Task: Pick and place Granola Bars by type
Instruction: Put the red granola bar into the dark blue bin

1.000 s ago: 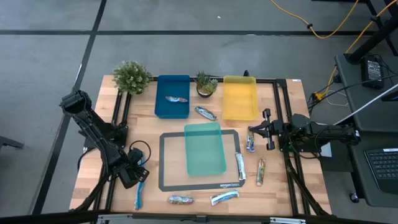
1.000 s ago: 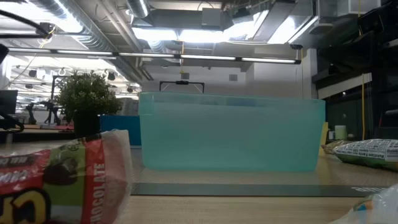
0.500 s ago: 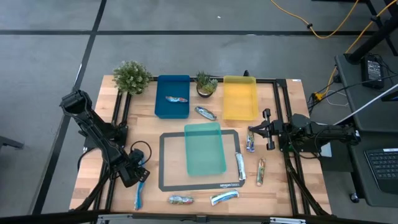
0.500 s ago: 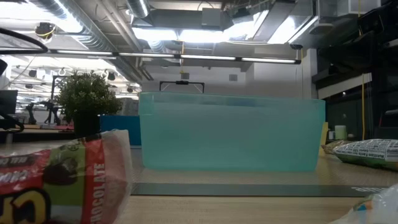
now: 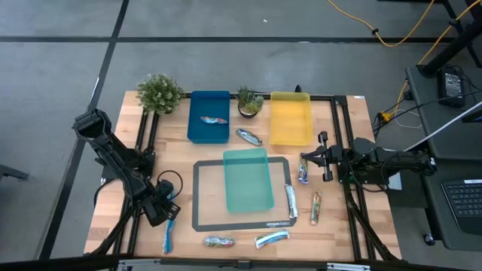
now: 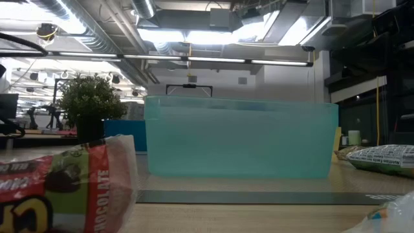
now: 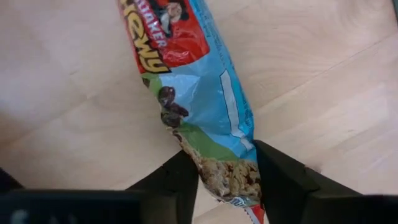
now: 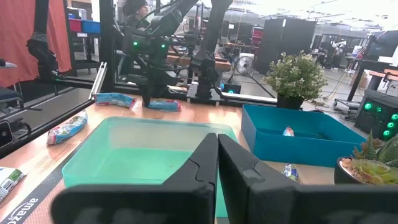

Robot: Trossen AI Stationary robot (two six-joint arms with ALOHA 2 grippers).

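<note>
1. The left gripper (image 7: 221,180) sits low at the table's (image 5: 113,226) near-left edge with its fingers (image 7: 283,180) closing on one end of a blue-orange granola bar (image 7: 193,106). The bar lies flat and stretches away from the fingertips, its tail between them, probably so it lifts cleanly.
2. The right gripper (image 8: 217,168) waits with fingers pressed together and nothing between them, just beside a bar (image 5: 303,172) at the right of the mat (image 5: 202,218).
3. Ahead of it stands the teal tray (image 8: 93,158), translucent plastic; beyond that the blue tray (image 5: 209,135) holds one bar (image 5: 213,120), suggesting sorting is barely begun.
4. The wrappers are crinkled glossy foil on matte wood.
</note>
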